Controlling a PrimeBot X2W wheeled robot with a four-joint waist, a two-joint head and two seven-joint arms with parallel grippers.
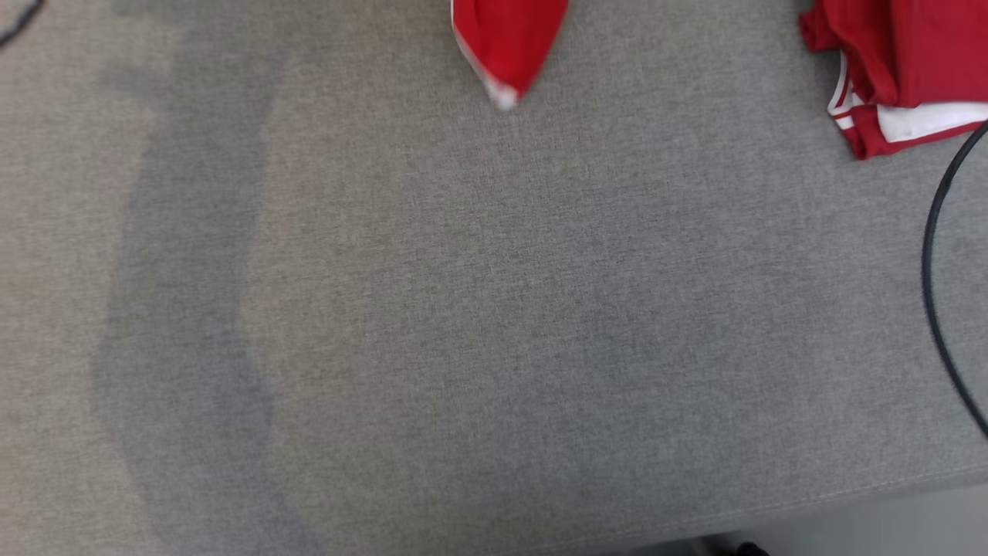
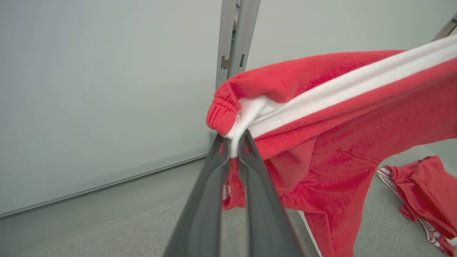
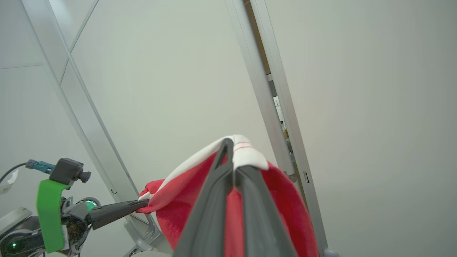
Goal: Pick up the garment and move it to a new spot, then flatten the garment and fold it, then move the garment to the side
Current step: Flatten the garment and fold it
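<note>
Nearest me in the head view, the table's (image 1: 494,309) front edge runs as a stitched seam, with a strip of pale floor (image 1: 888,525) just below it at the lower right. The table top is covered in grey woven cloth. On its left half I see one darker band (image 1: 185,309) curving from near to far, soft-edged like a shadow. A thin black cable (image 1: 934,255) loops in over the right edge.

At the far middle, a blurred red corner of the garment (image 1: 505,38) with a white tip hangs down into view above the cloth. I cannot tell whether it touches the table. At the far right lies a second red garment (image 1: 903,69), crumpled, with white stripes, resting on the table top.

The garment is held up in the air between both arms. My left tool (image 2: 234,137) is pinched narrow on its white-striped edge beside a ribbed red hem. My right tool (image 3: 232,157) is clamped narrow on a white-edged fold, and the red cloth drapes down either side of the fingers.

Beyond the table, the room is pale, plain wall panels (image 2: 89,89) meeting at a grey metal post (image 2: 235,43).
</note>
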